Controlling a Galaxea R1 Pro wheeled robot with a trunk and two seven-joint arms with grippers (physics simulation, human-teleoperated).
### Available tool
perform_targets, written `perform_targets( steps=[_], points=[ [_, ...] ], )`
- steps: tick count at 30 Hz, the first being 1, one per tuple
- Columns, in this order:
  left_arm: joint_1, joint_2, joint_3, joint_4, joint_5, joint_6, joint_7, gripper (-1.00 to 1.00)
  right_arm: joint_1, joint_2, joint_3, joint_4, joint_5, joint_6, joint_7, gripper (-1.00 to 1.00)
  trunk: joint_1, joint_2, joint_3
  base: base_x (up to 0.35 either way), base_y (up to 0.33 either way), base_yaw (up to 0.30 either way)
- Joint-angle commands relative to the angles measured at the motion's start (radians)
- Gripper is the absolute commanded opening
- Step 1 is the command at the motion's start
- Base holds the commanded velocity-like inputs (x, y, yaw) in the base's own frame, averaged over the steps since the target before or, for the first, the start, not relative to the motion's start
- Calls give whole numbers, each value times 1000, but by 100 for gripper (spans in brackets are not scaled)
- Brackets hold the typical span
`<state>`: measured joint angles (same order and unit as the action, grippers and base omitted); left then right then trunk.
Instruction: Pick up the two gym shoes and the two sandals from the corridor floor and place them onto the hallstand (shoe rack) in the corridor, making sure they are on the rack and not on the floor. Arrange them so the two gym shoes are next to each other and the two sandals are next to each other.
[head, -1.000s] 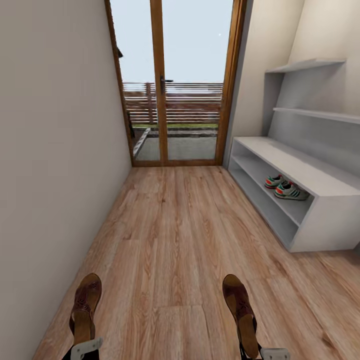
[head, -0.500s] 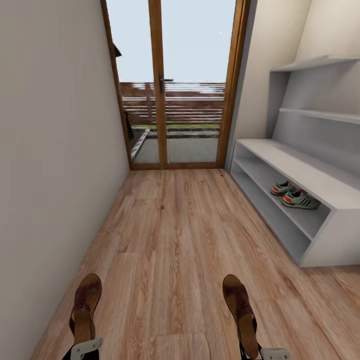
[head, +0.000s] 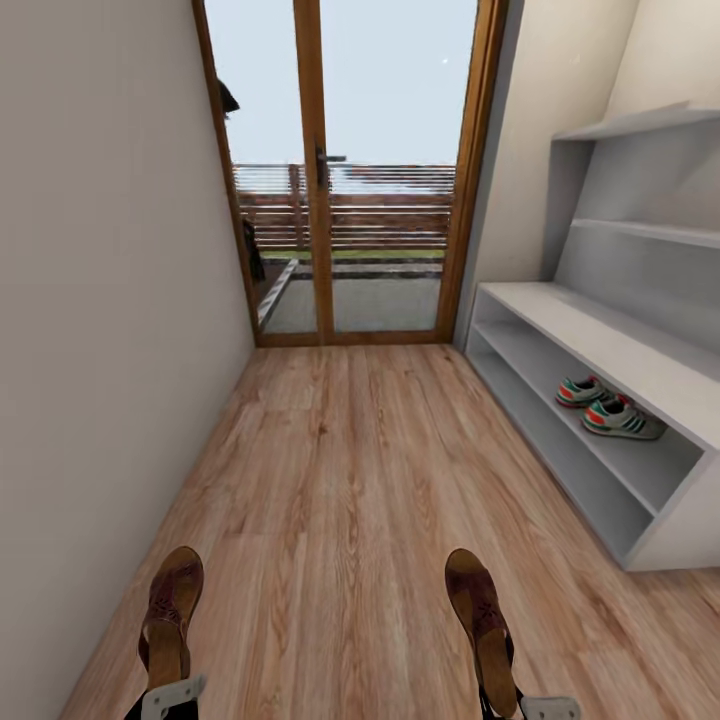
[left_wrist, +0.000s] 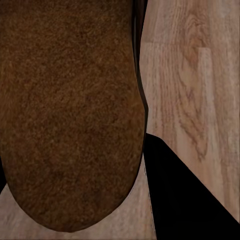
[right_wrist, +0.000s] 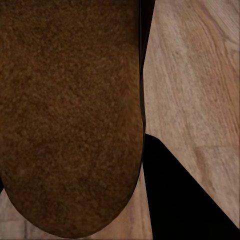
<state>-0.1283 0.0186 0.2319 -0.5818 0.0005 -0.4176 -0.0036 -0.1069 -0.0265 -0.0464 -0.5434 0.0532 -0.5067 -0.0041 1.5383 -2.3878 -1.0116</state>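
Left gripper (head: 170, 695) clamping left sandal (head: 170, 612), right gripper (head: 530, 708) clamping right sandal (head: 482, 618), gym shoes (head: 610, 408) on hallstand (head: 600, 340) shelf, no legible writing, hallstand now nearer in head view.

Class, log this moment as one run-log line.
left gripper: holds sandal | right gripper: holds second sandal | gym shoes: on hallstand shelf

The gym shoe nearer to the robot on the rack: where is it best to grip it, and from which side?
Grip the nearer gym shoe across its sides at mid-length, reaching in from the hallstand's open front. The bench top right above probably blocks a descent from overhead.
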Motion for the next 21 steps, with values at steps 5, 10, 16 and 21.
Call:
perform_targets(
  steps=[5,10,16,21],
  points=[
    [-1,0,1,0,-4,-3,1,-100,-1,0,-3,0,2,-3,1,-100,0,0,-1,339,0,0],
    [-1,0,1,0,-4,-2,1,-100,-1,0,-3,0,2,-3,1,-100,0,0,-1,339,0,0],
    [-1,0,1,2,-4,-2,1,-100,-1,0,-3,0,2,-3,1,-100,0,0,-1,339,0,0],
    [-1,0,1,2,-4,-1,1,-100,-1,1,-3,0,3,-3,1,-100,0,0,-1,339,0,0]
  ],
)
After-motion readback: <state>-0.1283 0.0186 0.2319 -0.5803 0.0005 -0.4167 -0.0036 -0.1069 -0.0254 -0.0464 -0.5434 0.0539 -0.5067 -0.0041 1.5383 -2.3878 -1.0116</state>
